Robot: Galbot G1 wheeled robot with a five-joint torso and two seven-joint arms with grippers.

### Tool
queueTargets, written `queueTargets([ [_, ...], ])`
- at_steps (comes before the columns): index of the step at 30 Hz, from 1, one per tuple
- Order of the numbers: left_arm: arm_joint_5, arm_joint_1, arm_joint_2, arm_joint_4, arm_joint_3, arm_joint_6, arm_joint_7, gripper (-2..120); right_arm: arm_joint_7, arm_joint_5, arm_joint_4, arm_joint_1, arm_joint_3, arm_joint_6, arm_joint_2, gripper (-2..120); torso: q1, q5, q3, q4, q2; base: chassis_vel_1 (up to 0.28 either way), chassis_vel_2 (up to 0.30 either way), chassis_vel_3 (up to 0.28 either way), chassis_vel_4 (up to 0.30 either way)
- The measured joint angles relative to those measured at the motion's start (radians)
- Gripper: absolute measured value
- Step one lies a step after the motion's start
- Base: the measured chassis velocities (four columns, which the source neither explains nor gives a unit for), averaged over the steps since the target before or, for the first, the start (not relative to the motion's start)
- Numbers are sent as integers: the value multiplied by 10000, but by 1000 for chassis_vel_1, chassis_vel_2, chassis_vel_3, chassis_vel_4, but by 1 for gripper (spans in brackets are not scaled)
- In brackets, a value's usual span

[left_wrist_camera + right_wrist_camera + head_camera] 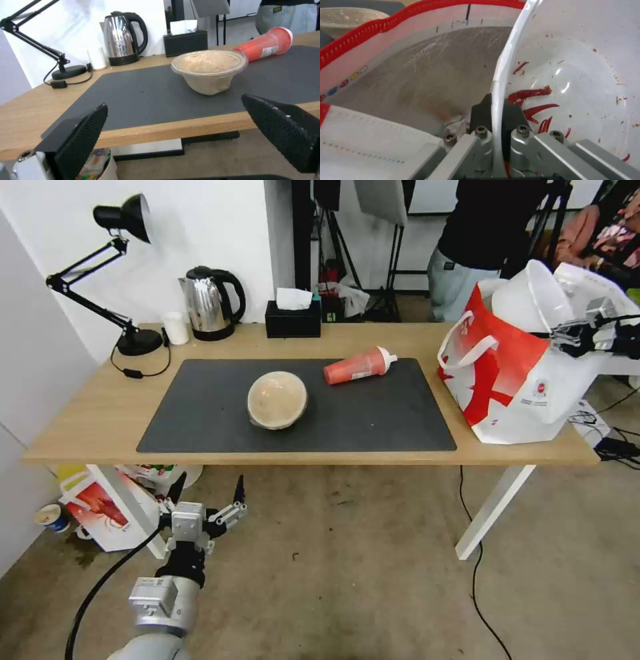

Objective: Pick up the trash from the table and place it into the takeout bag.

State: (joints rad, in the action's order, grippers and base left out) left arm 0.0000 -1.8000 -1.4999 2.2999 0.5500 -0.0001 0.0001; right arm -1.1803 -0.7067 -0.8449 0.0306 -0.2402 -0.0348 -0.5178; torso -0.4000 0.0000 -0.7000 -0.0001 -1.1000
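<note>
Two pieces of trash lie on the dark mat of the table (pixel 93 427), and we take them from left to right. Lowest on the left, below the table's front edge, our left gripper (pixel 207 499) hangs with its fingers spread wide and nothing between them. Ahead of it the tan bowl (pixel 277 399) sits near the mat's middle; it looks light and thin-walled, so we judge the stiffer rim the place to pinch, since the wall would likely dent or slip. Just to its right the red drink cup (pixel 359 367) lies on its side, lid toward the bag; it may roll, so we would grip across its body. Further right the takeout bag (pixel 527 380) stands at the table's end, mouth open. Above that mouth our right gripper (pixel 496 113) pinches the rim of the white plastic bowl (pixel 583 75), held on edge, red scraps clinging inside; whether it touches the foil lining we cannot quite tell.
</note>
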Motion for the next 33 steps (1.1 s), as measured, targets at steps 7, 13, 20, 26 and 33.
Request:
queueTargets([
  [7, 0, 0, 0, 0, 0, 0, 0, 100, -31, -66, -165, 33, -28, 13, 71, 22, 0, 0, 0, 0, 0, 0, 0, 0, 0],
  [13, 0, 0, 0, 0, 0, 0, -1, 100, -49, -173, -407, 230, -242, 52, 239, 46, 0, 0, 0, 0, 0, 0, 0, 0, 0],
  [20, 0, 0, 0, 0, 0, 0, -1, 100, -31, -335, -668, 292, -410, 87, 428, 71, 0, 0, 0, 1, 0, 0, 0, 0, 0],
  [26, 0, 0, 0, 0, 0, 0, -1, 100, 232, -611, -859, 301, -447, 105, 577, 92, 0, 0, 0, -1, 0, 0, 0, 0, 0],
  [33, 0, 0, 0, 0, 0, 0, -1, 100, 1333, -1992, -1603, 594, -839, 313, 657, 100, 0, 0, 0, 2, 0, 0, 0, 0, 0],
])
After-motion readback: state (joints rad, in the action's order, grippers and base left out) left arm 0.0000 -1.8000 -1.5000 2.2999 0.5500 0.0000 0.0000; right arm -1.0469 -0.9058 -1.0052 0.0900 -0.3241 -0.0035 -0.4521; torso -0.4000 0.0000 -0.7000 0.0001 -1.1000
